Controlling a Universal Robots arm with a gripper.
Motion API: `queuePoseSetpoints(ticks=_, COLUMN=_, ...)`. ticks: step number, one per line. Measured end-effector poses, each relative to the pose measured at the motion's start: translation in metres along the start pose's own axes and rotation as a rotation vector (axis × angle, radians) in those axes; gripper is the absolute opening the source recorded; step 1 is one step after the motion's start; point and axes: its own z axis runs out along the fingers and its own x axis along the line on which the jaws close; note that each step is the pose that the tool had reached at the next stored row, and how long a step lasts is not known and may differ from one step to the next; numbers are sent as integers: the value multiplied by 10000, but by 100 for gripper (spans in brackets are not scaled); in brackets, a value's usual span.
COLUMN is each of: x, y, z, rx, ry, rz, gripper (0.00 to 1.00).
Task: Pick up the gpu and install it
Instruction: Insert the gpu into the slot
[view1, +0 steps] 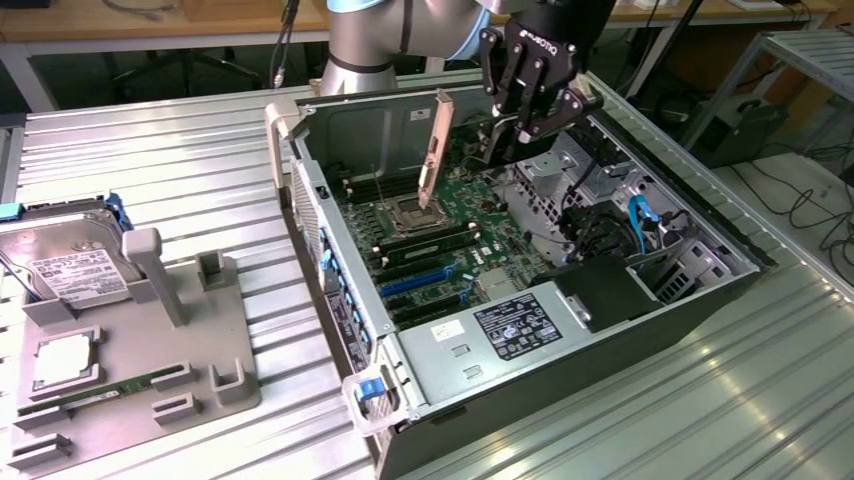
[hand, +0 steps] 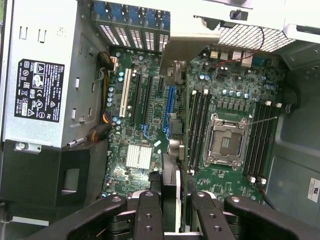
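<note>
- The gpu (view1: 433, 150) is clamped edge-on in the gripper (hand: 170, 210).
- It is held above the motherboard (view1: 441, 235), inside the open case (view1: 400, 390).

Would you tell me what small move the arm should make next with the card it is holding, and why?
Probably a slow, straight descent toward the motherboard. The fingers grip the gpu edge-on, and in the wrist view it lies roughly along the long blue slot. It does not touch that slot yet.
</note>
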Motion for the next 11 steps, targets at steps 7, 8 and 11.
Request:
queuePoseSetpoints(ticks=7, x=0, y=0, z=3, rx=0, ry=0, rz=86, gripper=27)
queuePoseSetpoints(ticks=8, x=0, y=0, z=4, rx=0, ry=-1, rz=91, gripper=27)
queuePoseSetpoints(ticks=11, x=0, y=0, z=5, rx=0, ry=-1, rz=112, gripper=27)
